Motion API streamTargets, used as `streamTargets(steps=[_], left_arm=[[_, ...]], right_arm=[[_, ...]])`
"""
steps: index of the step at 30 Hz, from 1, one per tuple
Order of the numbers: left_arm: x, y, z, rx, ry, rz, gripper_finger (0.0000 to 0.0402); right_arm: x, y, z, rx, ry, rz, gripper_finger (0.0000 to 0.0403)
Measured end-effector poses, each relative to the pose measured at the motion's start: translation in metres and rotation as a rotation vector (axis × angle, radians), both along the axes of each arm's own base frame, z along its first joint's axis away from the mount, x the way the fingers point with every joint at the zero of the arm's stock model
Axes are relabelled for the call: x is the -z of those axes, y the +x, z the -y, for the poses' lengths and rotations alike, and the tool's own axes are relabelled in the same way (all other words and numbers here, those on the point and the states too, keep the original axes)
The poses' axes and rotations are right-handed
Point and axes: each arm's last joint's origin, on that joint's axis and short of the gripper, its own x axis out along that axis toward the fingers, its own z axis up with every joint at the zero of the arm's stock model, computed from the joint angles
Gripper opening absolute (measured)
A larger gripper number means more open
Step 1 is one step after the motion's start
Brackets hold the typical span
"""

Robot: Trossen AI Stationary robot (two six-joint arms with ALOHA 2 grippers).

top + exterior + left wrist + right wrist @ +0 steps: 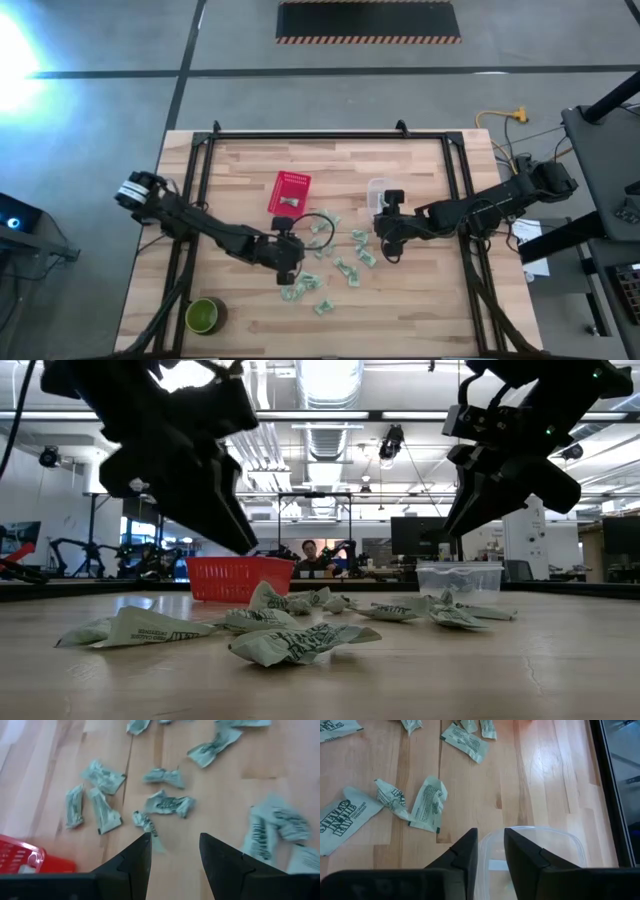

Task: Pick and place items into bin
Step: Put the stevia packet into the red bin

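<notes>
Left gripper (172, 851), fingers apart w/ nothing held, hangs just above a crumpled packet (145, 821); right gripper (491, 847), empty, narrow gap, sits over clear tub (570, 845).

light wood-plank table (420, 300) w/ black frame rails round its edges. on it: a red basket (289, 192) near the far middle, a clear plastic tub (378, 190) just right of centre, a round green bowl (204, 316) at the near left corner, and many small pale green-and-white packets (330, 265) scattered loose across the middle, betw basket and tub and nearer. some crumpled, some flat.
</notes>
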Motion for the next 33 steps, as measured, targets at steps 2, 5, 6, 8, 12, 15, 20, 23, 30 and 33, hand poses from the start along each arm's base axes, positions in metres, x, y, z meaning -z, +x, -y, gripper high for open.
streamTargets(steps=[2,5,6,8,12,15,20,23,30,33], left_arm=[[0.005,0.003,-0.004,-0.031,-0.007,-0.013,0.0150],[0.013,0.007,-0.010,-0.068,-0.011,-0.033,0.0150],[0.014,0.008,-0.011,-0.077,-0.013,-0.037,0.0150],[0.017,0.010,-0.014,-0.089,-0.013,-0.044,0.0150],[0.021,0.013,-0.018,-0.114,-0.031,-0.049,0.0150],[0.020,0.015,-0.019,-0.116,-0.052,-0.047,0.0150],[0.020,0.017,-0.023,-0.133,-0.094,-0.037,0.0150],[0.022,0.018,-0.023,-0.131,-0.100,-0.032,0.0150],[0.030,0.019,-0.023,-0.131,-0.094,-0.063,0.0150],[0.033,0.023,-0.022,-0.131,-0.093,-0.062,0.0150]], right_arm=[[0.000,0.000,0.000,0.000,0.001,0.005,0.0081],[-0.001,0.001,0.000,0.000,0.004,0.015,0.0077],[-0.001,0.001,0.000,0.000,0.004,0.016,0.0077],[-0.001,0.001,0.000,0.000,0.004,0.016,0.0077],[-0.001,0.001,0.000,0.000,0.005,0.016,0.0080],[-0.001,0.001,0.000,-0.001,0.005,0.015,0.0082],[-0.001,0.001,0.000,-0.001,0.005,0.014,0.0075],[-0.001,0.001,0.000,0.001,0.007,0.015,0.0071],[-0.001,0.001,0.000,0.010,0.014,0.020,0.0070],[-0.001,0.001,0.000,0.011,0.015,0.020,0.0073]])
